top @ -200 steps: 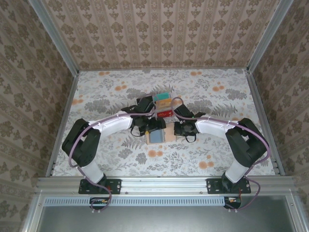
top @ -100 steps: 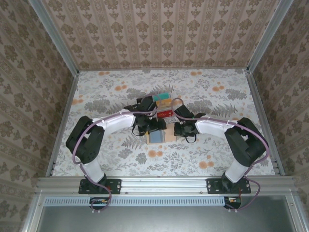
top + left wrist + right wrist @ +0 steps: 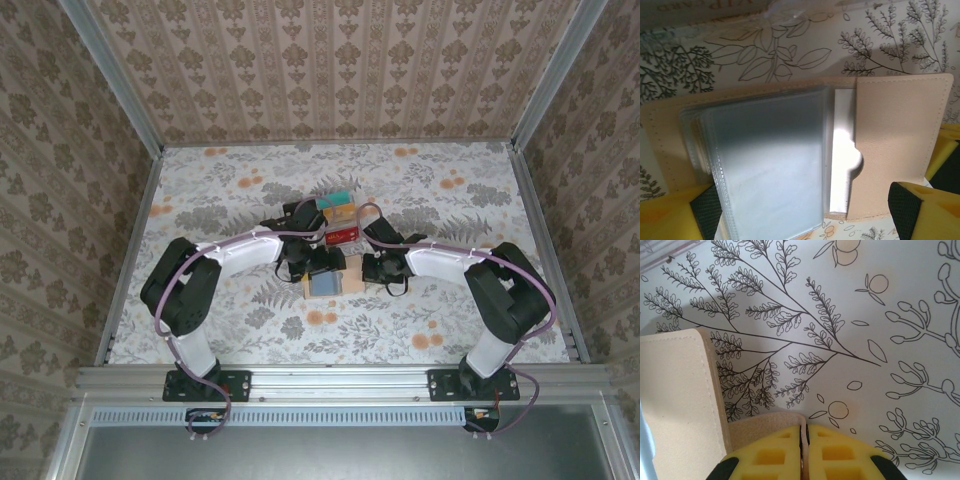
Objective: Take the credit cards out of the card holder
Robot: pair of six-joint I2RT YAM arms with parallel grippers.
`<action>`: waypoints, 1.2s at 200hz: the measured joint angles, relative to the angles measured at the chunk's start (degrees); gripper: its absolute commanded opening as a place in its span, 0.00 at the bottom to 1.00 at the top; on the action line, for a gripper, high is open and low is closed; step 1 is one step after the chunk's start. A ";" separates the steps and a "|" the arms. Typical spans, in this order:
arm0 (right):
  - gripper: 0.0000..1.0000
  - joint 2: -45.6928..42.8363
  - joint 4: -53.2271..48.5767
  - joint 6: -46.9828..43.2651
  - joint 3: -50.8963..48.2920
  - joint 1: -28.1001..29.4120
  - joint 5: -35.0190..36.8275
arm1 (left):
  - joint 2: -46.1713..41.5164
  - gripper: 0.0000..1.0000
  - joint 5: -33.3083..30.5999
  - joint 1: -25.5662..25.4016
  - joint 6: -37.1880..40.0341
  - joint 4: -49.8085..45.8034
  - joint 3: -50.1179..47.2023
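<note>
Two grippers: one worked each side of the card holder, which lay spread open on the table just in front of the clear tray.
Left gripper: jaws stood wide with nothing in them, a yellow finger at each end of the holder's near edge.
Right gripper: pinched tight on the tan flap at the holder's right side, pinning it down.
Step in hand: by my read, going in for the light-blue card in the clear sleeves.
How to do it well: aim at the light-blue card, not the pocket's thumb notch. Close on the card alone, not the plastic sleeve. Draw it along the sleeve, flat. Let the right arm's hold take the pull, or the whole holder would likely slide.
Risk: the plastic sleeves lay close around the card and could snag a finger.
Holders counted: one.
Cards in the holder: one light-blue card and one pale edge seen. The top sleeve held the light-blue one, and more could not be ruled out.
Cards in the tray: three colours made out: teal card, orange card, red card.
</note>
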 measured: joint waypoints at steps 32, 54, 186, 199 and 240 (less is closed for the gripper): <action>0.10 0.00 0.31 0.00 -0.17 -0.04 -0.15 | -0.24 0.89 2.16 0.24 -0.02 3.08 -1.22; 0.10 0.00 0.46 0.00 -0.24 -0.07 -0.24 | -1.22 0.88 3.65 0.61 -0.17 5.68 -2.91; 0.11 -0.07 0.81 0.04 -0.48 -0.42 -0.98 | -7.06 0.74 9.03 0.81 -0.72 15.50 -8.07; 0.11 -0.07 0.83 0.09 -0.48 -0.42 -0.98 | -7.80 0.70 9.73 0.81 -0.74 16.46 -8.39; 0.11 -0.07 0.87 0.24 -0.48 -0.42 -1.09 | -8.20 0.59 12.31 0.70 -1.36 19.85 -9.60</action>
